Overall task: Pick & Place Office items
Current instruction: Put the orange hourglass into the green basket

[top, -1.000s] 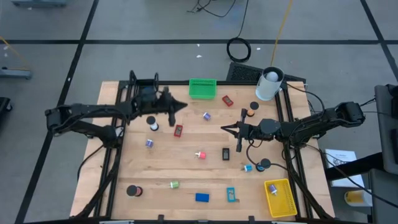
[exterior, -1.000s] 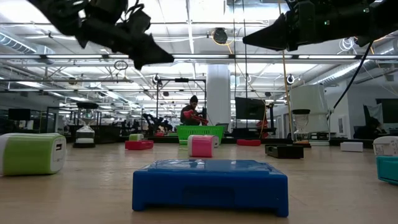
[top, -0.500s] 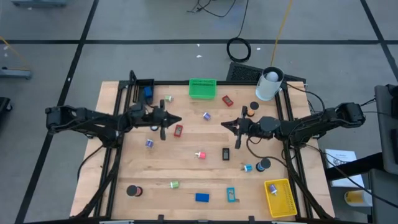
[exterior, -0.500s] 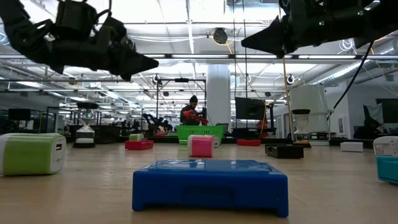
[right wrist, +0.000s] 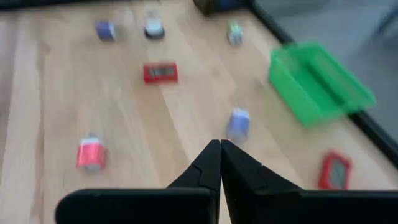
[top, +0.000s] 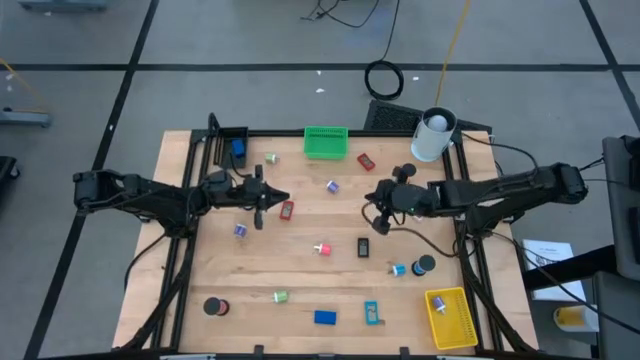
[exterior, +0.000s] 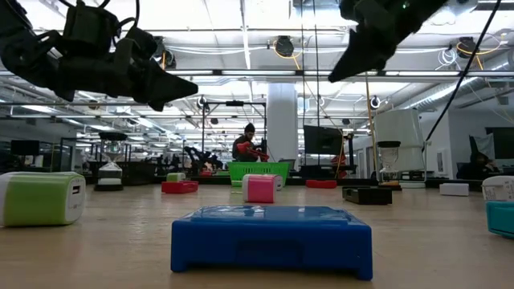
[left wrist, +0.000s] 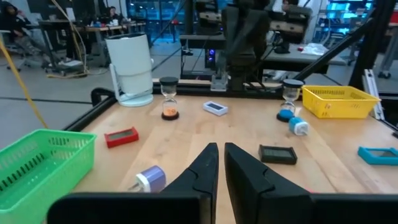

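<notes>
Nearest edge first: the blue block [top: 325, 317] lies flat at 6 o'clock on the tabletop [top: 300, 270], with a cyan clip [top: 372, 313] just beside it toward 5. A small green piece [top: 281, 296] sits a little farther in, and a black roll [top: 212, 306] is out at 7 o'clock. The yellow bin [top: 445, 294] holds the 5 o'clock corner. A step deeper, toward 4 o'clock, a second black roll [top: 427, 264] sits close to a small cyan piece [top: 398, 269].

Mid-table now: the pink clip [top: 323, 249] and a black block [top: 363, 246] lie near the centre, apart from each other. A purple piece [top: 240, 230] sits at 9 o'clock and a red block [top: 287, 209] is close to the left arm's tip.

Both arms hang above this middle band, clear of the wood. The left tool [left wrist: 221, 148] comes in from 9 o'clock, narrow, with only a slit between its fingers. Whether they quite touch I can't say, and nothing is in them. The right tool [right wrist: 219, 143] reaches in from 3 o'clock, tilted down, its fingers pressed together and empty.

Beyond them, a purple clip [top: 331, 186] lies bare toward 12, and another red block [top: 366, 161] sits toward 1. The green bin [top: 325, 142] stands at the 12 o'clock edge. The black bin [top: 232, 133] is in the 11 o'clock corner and the white cylinder [top: 432, 135] in the 1 o'clock corner. Far off in the room, a person [exterior: 249, 144] sits.
</notes>
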You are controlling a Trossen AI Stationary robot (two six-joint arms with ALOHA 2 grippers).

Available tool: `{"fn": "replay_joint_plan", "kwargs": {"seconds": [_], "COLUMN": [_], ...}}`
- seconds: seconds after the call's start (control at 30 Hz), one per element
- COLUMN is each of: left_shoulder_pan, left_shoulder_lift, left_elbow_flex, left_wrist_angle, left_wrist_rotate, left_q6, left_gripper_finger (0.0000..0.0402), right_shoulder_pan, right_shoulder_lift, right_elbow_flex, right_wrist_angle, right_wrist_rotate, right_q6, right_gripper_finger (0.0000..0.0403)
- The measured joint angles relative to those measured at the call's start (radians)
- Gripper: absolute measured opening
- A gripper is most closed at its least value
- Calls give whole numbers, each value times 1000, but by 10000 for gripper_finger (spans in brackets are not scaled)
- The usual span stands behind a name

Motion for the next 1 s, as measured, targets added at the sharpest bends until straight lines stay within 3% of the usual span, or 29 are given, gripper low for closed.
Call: {"fn": "replay_joint_plan", "kwargs": {"seconds": [0.17, 0.37, 0.67, 1.0], "left_shoulder_pan": [-16, -22, -35, -35], "left_shoulder_lift": [0, 0, 0, 0], "left_elbow_flex": [0, 4, 5, 5], "left_wrist_angle": [-1, 46, -10, -19], "left_wrist_rotate": [1, 1, 1, 1], "left_q6": [3, 15, 38, 37], "left_gripper_finger": [35, 35, 35, 35], "right_shoulder_pan": [-64, -208, -387, -546], "right_shoulder_lift": [-1, -5, -8, -4], "right_elbow_flex": [83, 86, 86, 29], "right_wrist_angle": [-345, -552, -595, -503], "right_wrist_rotate": [50, 51, 42, -93], "right_q6": [154, 246, 257, 199], "right_gripper_finger": [37, 88, 165, 276]}}
